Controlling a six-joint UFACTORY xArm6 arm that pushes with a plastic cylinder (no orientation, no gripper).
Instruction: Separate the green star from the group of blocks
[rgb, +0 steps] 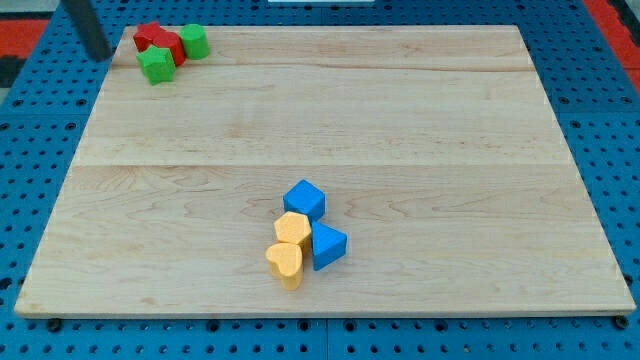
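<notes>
At view's top-left, green star (157, 64) upright, touching red block (160, 41).

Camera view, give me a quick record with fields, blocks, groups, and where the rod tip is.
board: wooden board
top-left group: green star, red block, green block, bunched together
bottom group: blue cube, blue block, yellow block, yellow heart
tip: my tip, left of the green star, off the board's edge, not touching
</notes>
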